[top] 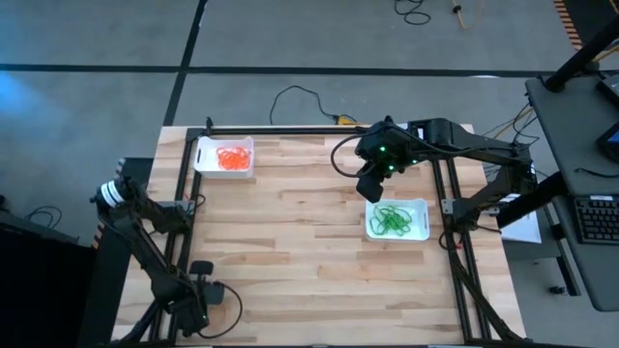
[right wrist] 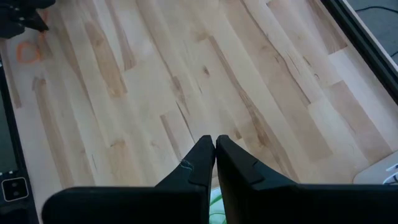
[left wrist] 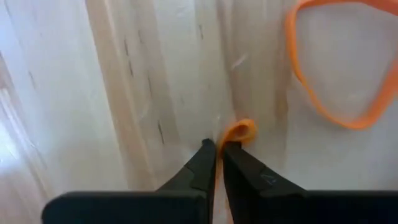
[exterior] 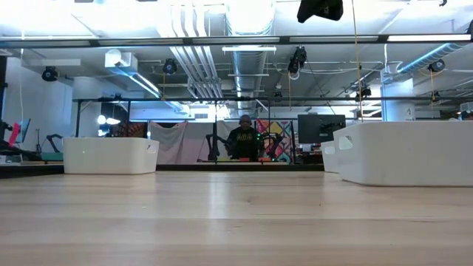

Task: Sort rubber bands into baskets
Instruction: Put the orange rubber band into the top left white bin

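Down at the table's near left corner, my left gripper (top: 205, 286) (left wrist: 217, 146) points at the wood, shut on a small orange rubber band (left wrist: 240, 131). A second orange rubber band (left wrist: 336, 68) lies flat on the wood just beside it. One white basket (top: 224, 157) at the far left holds orange bands. Another basket (top: 397, 220) at the right holds green bands. My right gripper (top: 372, 184) (right wrist: 215, 147) hangs shut and empty above the table, next to the green basket's far left corner. My left gripper pinches the orange rubber band between its two fingertips, coming from above and pointing down. A small squeezed loop of the band (left wrist: 244, 128) bulges out just past the tips and sits at the wood surface. The fingers hide the remainder of the band.
The wood between the two baskets lies bare. Black frame rails (top: 184, 222) run along the table's left and right sides, and a black cable (top: 300, 97) loops at the far edge. A person (exterior: 244, 140) sits far behind the table in the room.
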